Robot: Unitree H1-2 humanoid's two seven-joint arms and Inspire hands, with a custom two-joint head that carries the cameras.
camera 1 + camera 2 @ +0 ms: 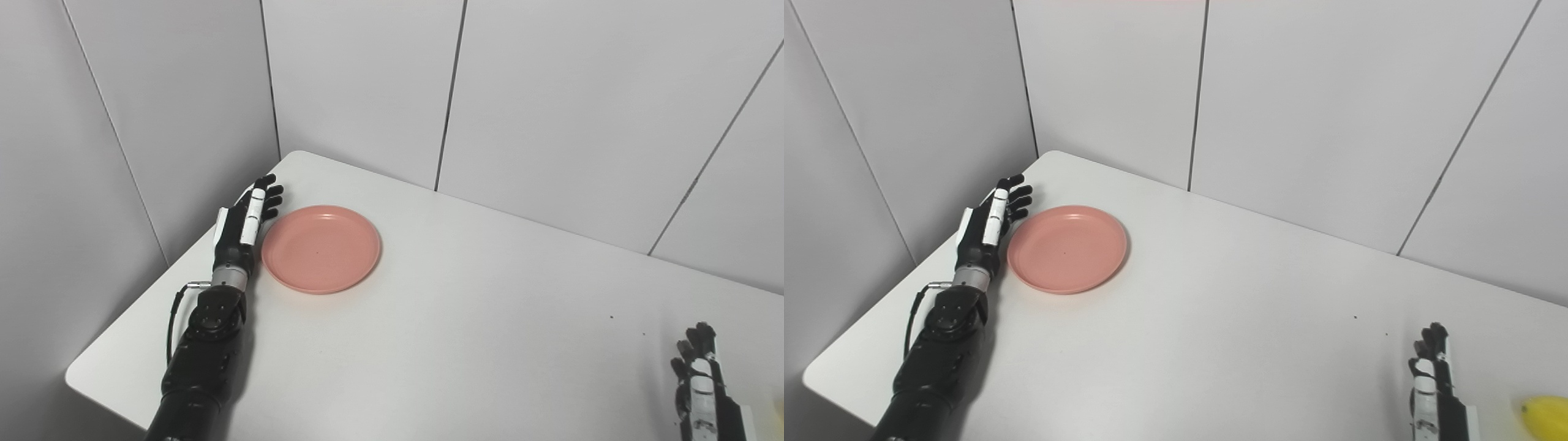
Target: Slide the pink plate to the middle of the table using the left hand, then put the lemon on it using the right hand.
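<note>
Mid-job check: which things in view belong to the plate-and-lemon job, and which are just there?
Part of the job:
- round pink plastic plate, empty, near the table's far left corner
- yellow lemon, at the picture's lower right edge
- left hand, open beside the plate's left rim
- right hand, open, near the lemon

Just there:
- white table
- grey wall panels

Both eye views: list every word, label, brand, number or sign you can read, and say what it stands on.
None: no readable text in either view.
The pink plate is plain, with only a tiny dark speck.
The lemon, the table and the wall panels bear no print.
The left hand and right hand show white patches but no lettering.
</note>
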